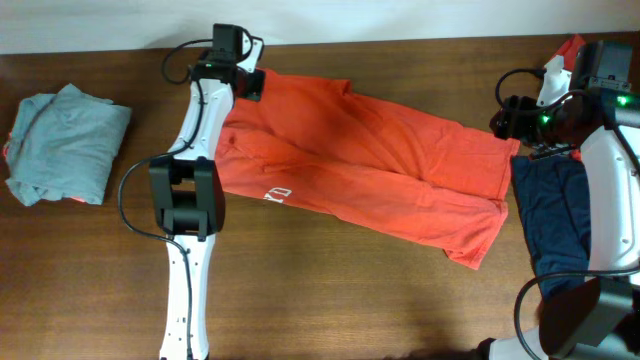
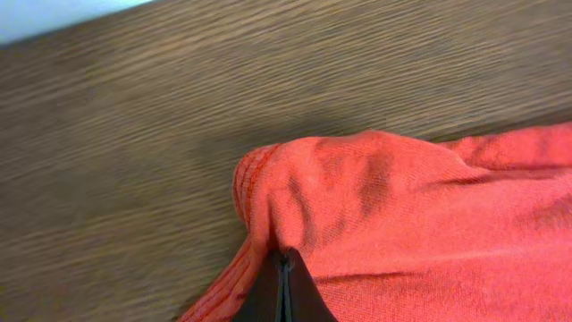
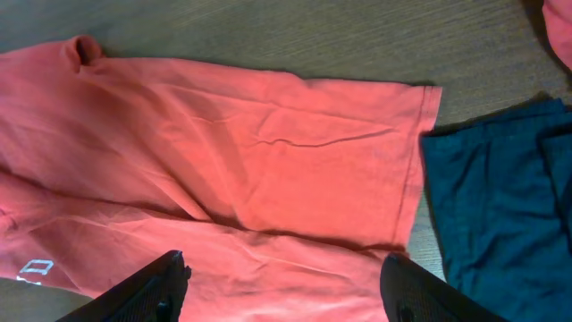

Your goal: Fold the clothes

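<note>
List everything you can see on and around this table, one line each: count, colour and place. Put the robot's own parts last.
T-shirt: one, orange-red with white lettering, spread across the table's middle.
grey-green garment: one, pale grey-green, bunched at the left end.
navy garment: one, navy, at the right end beside the T-shirt, partly under the right arm.
red garment: one, red, far right corner, mostly out of view.
table: one, dark brown wood.
left arm: one, white and black, left side.
right arm: one, white and black, right side.
left fingers: black, shut on the T-shirt's far left corner.
right fingers: black, open above the T-shirt.
</note>
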Robot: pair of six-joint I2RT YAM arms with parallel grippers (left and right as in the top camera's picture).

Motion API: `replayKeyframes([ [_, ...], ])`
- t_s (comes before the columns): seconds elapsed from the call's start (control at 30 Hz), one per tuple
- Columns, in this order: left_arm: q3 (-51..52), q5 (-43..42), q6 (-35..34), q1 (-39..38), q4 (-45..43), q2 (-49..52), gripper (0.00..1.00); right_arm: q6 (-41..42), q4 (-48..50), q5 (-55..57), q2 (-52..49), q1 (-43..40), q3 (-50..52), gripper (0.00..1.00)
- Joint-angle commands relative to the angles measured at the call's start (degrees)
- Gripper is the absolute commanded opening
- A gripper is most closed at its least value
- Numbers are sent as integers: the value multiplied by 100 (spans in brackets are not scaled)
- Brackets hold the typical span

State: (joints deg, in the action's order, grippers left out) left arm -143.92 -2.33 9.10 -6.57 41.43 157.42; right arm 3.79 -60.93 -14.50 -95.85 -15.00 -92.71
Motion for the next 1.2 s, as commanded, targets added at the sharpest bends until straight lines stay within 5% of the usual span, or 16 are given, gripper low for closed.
replayKeyframes([
  [0.0, -90, 330, -223, 264, 153, 50, 0, -42, -4, 11, -9, 37, -116, 73],
  [0.5, -90, 890, -581, 992, 1307, 28, 0, -37, 354, 9, -186, 52, -114, 73],
  [0.83, -153, 981, -804, 1241, 1864, -138, 1, -15, 1408, -140, -1158, 444, -116, 75],
  [0.9, -291, 942, -800, 1241, 1862, -155, 9, 0, 1692, -140, -1207, 450, -116, 80],
  [1.07, -1056, 367, -501, 1193, 1744, -155, 53, 7, 2393, -59, -1222, 450, -116, 81],
  [1.17, -1344, 208, -424, 1139, 1429, -155, 64, 4, 2616, 131, -1255, 450, -116, 81],
])
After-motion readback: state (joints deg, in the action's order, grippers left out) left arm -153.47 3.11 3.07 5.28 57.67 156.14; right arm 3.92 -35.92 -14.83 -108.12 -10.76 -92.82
